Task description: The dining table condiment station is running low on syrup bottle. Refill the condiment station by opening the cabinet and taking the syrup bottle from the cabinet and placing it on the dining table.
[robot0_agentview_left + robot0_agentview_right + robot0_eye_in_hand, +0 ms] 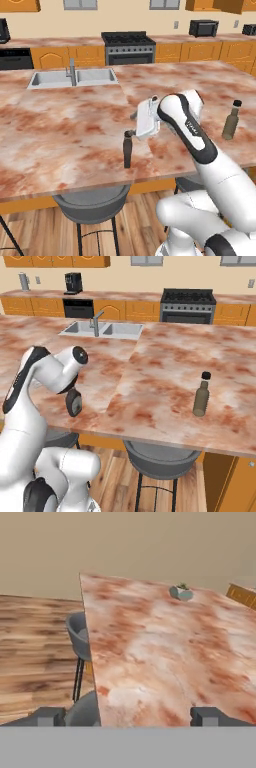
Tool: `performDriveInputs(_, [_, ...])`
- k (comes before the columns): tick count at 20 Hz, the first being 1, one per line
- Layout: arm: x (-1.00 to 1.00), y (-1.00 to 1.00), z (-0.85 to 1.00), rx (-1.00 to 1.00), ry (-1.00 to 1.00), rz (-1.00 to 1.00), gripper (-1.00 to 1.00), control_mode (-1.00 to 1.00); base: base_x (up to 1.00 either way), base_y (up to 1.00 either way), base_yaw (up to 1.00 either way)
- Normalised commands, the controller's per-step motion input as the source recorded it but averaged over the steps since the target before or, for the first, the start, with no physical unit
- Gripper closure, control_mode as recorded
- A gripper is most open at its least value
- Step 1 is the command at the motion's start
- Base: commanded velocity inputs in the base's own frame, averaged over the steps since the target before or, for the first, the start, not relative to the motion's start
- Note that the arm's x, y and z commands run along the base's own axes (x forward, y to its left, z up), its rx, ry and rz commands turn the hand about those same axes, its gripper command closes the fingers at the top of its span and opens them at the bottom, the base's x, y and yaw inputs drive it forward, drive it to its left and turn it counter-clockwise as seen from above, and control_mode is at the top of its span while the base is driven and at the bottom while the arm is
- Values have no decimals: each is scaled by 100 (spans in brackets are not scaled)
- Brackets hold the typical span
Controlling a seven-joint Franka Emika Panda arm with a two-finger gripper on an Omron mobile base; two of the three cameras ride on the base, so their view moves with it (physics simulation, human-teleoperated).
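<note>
There's an olive-green bottle (231,120) with a black cap standing upright near the island's right end, well in from the near edge, and a steel faucet (71,71) sticking up over the twin basins toward the far left side. Under the near edge sit grey bar stools (91,204) on thin black legs over wood plank flooring (35,647), plus a little potted plant (181,592) near the far edge in the hand view. Along the back wall counter you've got a black range (129,47), a microwave (203,27) to its right, and a coffee machine (73,282).
</note>
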Motion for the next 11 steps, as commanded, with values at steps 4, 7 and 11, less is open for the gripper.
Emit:
performDriveInputs(4, [-100,-1,22,-19,-6,-22,-100,-100,0,0,0])
performDriveInputs(7, [-100,-20,11,-16,-7,-24,-100,-100,0,0,0])
performDriveInputs(11, [-100,-38,1,-12,-7,-22,-100,-100,0,0,0])
